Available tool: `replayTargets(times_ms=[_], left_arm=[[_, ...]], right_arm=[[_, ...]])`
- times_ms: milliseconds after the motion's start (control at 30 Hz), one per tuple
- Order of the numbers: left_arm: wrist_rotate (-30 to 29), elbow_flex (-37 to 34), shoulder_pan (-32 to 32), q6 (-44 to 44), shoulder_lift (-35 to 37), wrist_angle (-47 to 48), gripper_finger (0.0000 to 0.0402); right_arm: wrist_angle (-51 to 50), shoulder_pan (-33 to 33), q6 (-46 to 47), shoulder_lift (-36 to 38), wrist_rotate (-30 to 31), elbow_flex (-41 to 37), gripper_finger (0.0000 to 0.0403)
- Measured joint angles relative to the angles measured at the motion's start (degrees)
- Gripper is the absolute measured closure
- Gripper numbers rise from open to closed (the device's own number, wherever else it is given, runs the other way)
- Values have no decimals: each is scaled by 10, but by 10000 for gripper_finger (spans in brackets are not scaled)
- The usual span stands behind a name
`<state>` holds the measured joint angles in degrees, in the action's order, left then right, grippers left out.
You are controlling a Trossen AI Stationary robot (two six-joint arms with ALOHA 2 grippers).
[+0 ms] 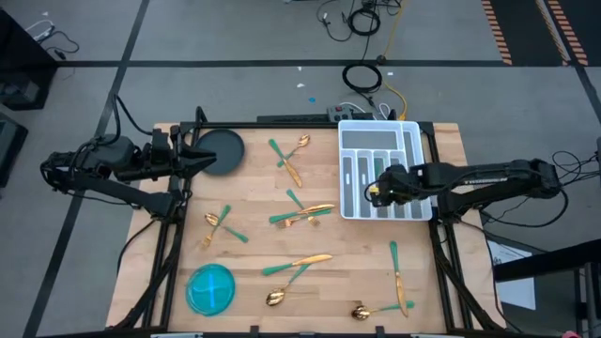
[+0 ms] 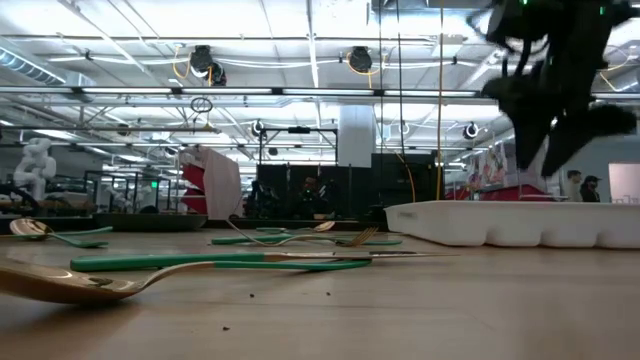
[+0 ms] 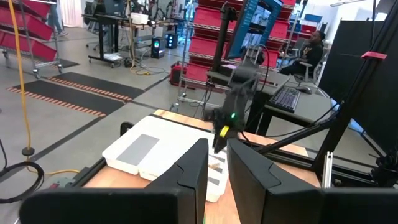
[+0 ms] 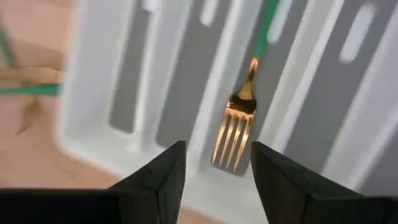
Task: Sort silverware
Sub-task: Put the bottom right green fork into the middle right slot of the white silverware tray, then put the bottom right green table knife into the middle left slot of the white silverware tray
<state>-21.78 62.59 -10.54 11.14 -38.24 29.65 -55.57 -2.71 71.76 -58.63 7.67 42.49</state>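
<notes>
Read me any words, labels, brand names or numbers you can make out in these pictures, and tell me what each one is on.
No text can be read in any view.
The white tray, the silverware and the blue bowl carry no visible markings.
Signs and panels in the room behind the table are too small or blurred to read.

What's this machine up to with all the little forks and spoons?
It is sorting silverware into the white tray. The right tool hangs open over the tray, and a gold fork with a green handle lies in a tray slot just below it. The left tool waits at the far left of the table, near a dark round dish. Many pieces lie loose on the wood, beside a blue bowl.
</notes>
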Motion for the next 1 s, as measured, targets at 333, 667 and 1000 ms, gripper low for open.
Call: replayTargets(times_ms=[333,667,1000], left_arm=[[0,0,0,4,0,0,334],[0,0,0,1,0,0,334],[0,0,0,1,0,0,334]], right_arm=[[-133,240,214,-13,27,63,234],[-67,464,521,-145,24,76,209],[-49,502,561,-282,-37,167,177]])
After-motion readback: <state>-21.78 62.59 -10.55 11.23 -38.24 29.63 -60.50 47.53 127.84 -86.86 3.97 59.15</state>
